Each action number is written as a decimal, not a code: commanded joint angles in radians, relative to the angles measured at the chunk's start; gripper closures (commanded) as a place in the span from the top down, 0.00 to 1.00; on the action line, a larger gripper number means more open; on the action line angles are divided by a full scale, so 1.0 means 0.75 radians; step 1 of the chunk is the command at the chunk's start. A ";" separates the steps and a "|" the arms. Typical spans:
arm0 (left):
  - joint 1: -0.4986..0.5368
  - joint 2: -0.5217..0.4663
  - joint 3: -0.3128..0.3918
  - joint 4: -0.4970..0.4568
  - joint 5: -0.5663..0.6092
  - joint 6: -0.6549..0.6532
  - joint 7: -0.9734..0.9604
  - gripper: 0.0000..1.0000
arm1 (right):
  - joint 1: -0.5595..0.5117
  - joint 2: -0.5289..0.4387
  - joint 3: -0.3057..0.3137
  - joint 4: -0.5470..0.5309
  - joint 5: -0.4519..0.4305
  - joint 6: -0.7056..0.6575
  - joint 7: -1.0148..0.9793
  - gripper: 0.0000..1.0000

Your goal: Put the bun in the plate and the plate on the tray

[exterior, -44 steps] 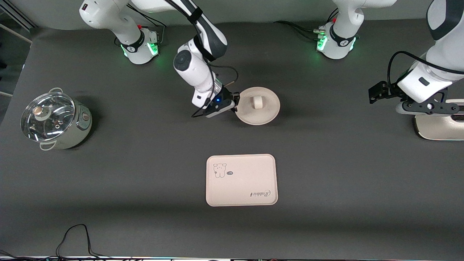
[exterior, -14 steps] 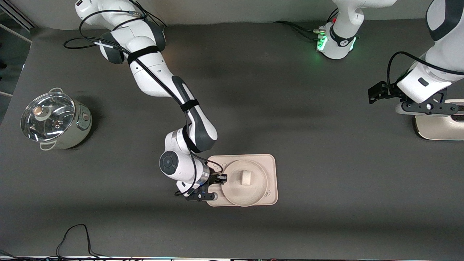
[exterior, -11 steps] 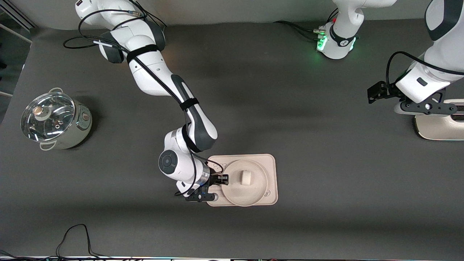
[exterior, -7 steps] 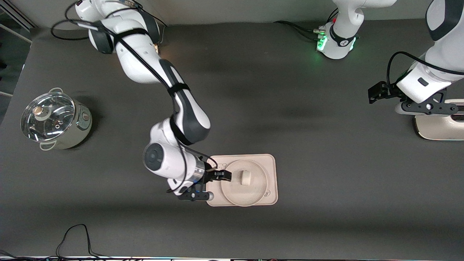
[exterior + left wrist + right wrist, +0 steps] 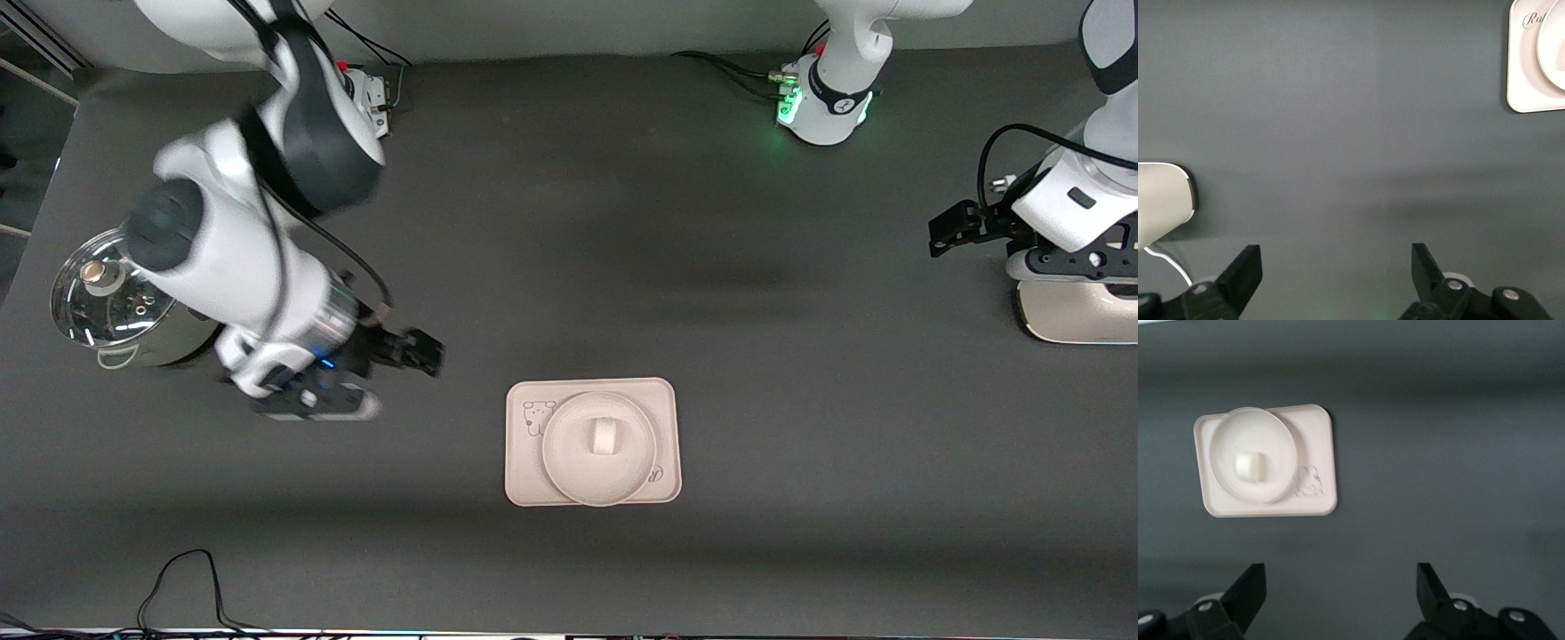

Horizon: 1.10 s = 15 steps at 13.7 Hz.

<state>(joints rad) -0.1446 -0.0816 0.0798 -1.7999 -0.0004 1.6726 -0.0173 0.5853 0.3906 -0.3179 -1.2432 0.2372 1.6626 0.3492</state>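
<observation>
We see the bun lying in the plate, and the plate sitting on the tray near the table's camera-side edge. Our right gripper hangs spread and empty over bare table beside a cream-white pot. Our left gripper waits, fingers spread, at its own end.

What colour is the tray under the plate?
Cream-white, with a small bear drawing; the tray shows best in the front view.
</observation>
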 commanded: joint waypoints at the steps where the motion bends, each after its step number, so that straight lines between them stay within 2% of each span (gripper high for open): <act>1: 0.003 0.000 0.002 0.019 0.005 -0.027 -0.003 1.00 | -0.223 -0.309 0.172 -0.210 -0.130 -0.136 -0.001 1.00; 3: 0.003 0.000 0.002 0.021 0.005 -0.027 -0.008 1.00 | -0.381 -0.430 0.219 -0.271 -0.142 -0.214 -0.107 1.00; 6: 0.003 0.000 0.018 0.029 0.007 -0.029 0.001 1.00 | -0.494 -0.494 0.221 -0.302 -0.287 -0.251 -0.299 1.00; 11: 0.003 0.002 0.016 0.025 0.007 -0.050 0.015 1.00 | -0.553 -0.509 0.144 -0.377 -0.298 -0.174 -0.455 1.00; 15: 0.003 0.004 0.018 0.027 0.007 -0.048 0.015 1.00 | -0.553 -0.529 0.135 -0.431 -0.292 -0.141 -0.445 1.00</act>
<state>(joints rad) -0.1440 -0.0806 0.0930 -1.7964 -0.0004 1.6572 -0.0175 0.1663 0.0277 -0.2173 -1.5304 0.0367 1.5360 0.0255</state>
